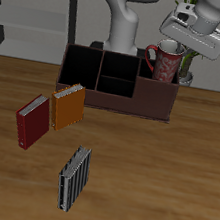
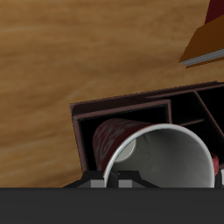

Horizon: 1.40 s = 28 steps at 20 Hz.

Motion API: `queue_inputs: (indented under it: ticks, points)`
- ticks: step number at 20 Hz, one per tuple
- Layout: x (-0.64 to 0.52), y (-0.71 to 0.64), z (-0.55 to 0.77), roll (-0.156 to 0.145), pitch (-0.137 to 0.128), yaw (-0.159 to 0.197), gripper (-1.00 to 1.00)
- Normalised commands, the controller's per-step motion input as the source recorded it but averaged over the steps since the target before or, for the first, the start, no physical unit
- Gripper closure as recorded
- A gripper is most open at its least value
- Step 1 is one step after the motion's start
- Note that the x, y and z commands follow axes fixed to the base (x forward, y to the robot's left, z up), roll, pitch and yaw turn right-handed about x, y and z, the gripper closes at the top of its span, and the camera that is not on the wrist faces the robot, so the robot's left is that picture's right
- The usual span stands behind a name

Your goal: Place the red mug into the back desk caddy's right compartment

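Note:
The red mug (image 1: 166,64), speckled with a white inside, hangs tilted in my gripper (image 1: 180,43), which is shut on its rim. It is over the wide end compartment (image 1: 156,86) of the dark brown back desk caddy (image 1: 112,100), with its base about level with the caddy's rim. In the wrist view the mug's white opening (image 2: 163,164) fills the foreground, its red side (image 2: 112,137) sits inside the dark-walled compartment (image 2: 86,131). I cannot tell whether the mug touches the floor.
A red book (image 1: 31,121) and an orange book (image 1: 67,106) stand in front of the caddy. A dark grey ribbed object (image 1: 73,177) lies nearer the table's front edge. The robot's white base (image 1: 123,23) is behind the caddy.

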Motion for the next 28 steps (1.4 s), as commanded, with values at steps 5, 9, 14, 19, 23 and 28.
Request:
queue_inputs:
  ticks: [5, 9, 14, 19, 23, 28]
  points:
    - [0.05, -0.05, -0.07, -0.006, 0.020, -0.034, 1.00]
    - [0.01, 0.06, -0.22, 0.017, 0.033, -0.020, 1.00]
    - [-0.03, 0.04, -0.24, 0.034, 0.041, -0.028, 1.00]
    - [-0.04, 0.05, -0.12, 0.026, 0.019, -0.027, 1.00]
    - [0.09, 0.00, -0.14, 0.009, 0.036, -0.040, 1.00]
    - [0.05, 0.03, -0.18, 0.009, 0.028, -0.014, 1.00]
